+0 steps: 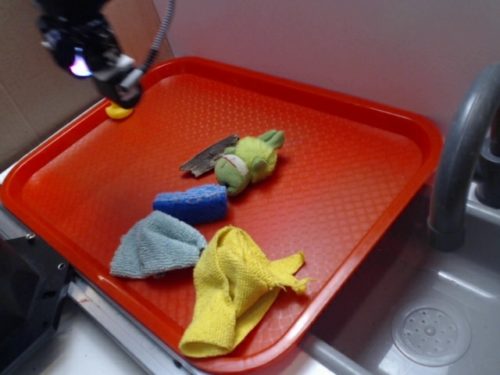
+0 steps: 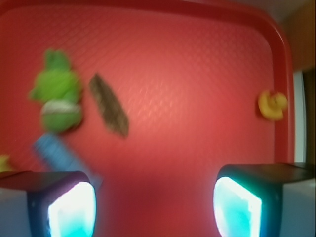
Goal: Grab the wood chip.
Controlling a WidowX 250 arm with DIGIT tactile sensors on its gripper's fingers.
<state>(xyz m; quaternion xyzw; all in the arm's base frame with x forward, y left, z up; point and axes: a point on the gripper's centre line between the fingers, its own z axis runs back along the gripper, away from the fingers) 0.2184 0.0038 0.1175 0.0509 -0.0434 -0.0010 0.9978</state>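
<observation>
The wood chip [image 1: 208, 157] is found lying flat near the middle of the red tray [image 1: 367, 187], tucked right up against the green plush toy [image 1: 248, 162] — the two look to be touching along one side in the exterior view. In the wrist view the chip [image 2: 109, 105] is seen just beside the plush [image 2: 58, 91], with a thin strip of tray between them, though that view is pretty blurry.

A blue sponge block [image 1: 191, 203] is parked just in front of the plush, near the chip's lower end. Closer to the tray's front edge, a grey-blue cloth [image 1: 155, 245] and a crumpled yellow cloth [image 1: 230, 289] are piled side by side. A small yellow item [image 1: 119, 111] is set near the far rim; it looks to be a rubber duck.

The gripper [image 2: 155, 200] is held up over the far-left corner of the tray, well apart from the chip. Its fingers are spread wide and nothing is gripped between them. A grey faucet [image 1: 461, 156] and sink [image 1: 437, 312] are seen off to the right of the tray.
</observation>
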